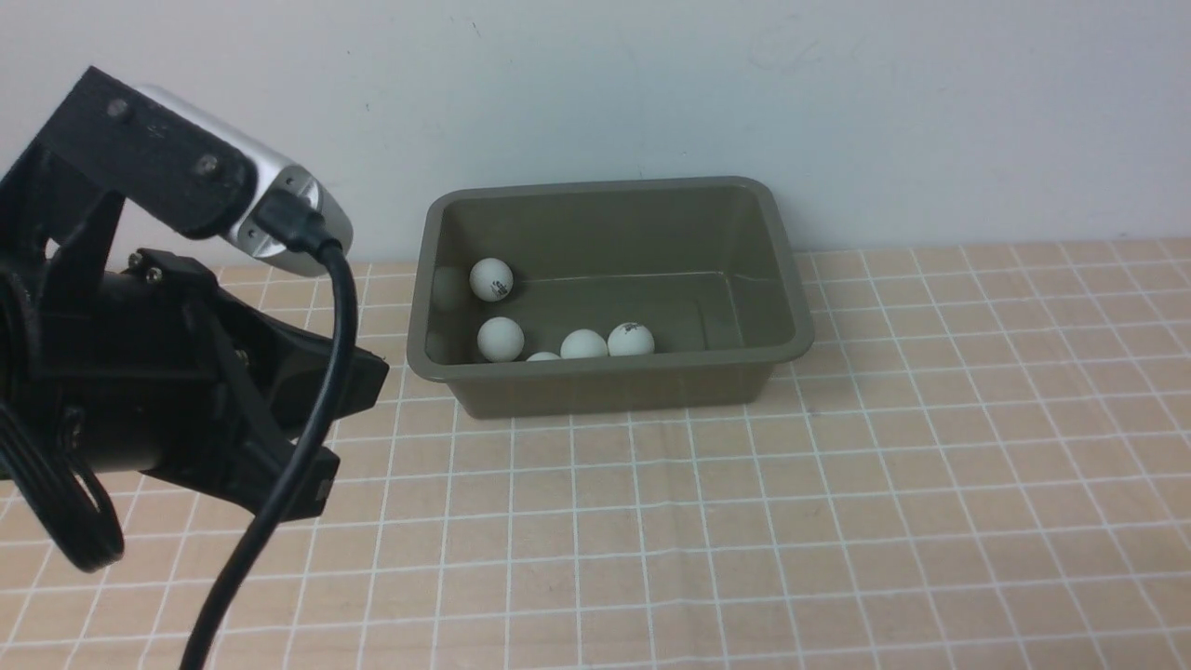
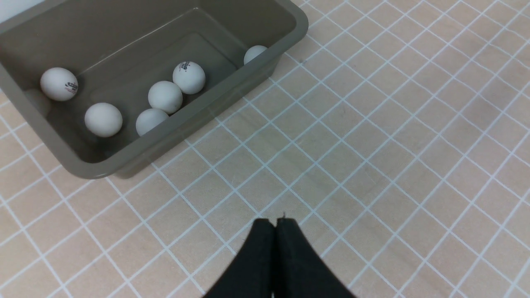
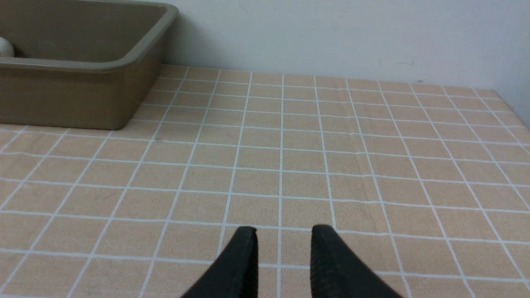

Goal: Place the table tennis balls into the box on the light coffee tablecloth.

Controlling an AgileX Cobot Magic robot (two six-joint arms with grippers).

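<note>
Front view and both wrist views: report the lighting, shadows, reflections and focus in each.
Front view: even, soft light; the left arm close to the lens looks dark and soft-edged; a faint ball reflection shows on the box wall. Left wrist view: sharp, balls cast weak shadows, the shut left gripper is plain black. Right wrist view: tablecloth crisp, no glare; right gripper open.

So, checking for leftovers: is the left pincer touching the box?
Apart. The left wrist view shows the shut left pincer over bare tablecloth, several grid squares from the box.
</note>
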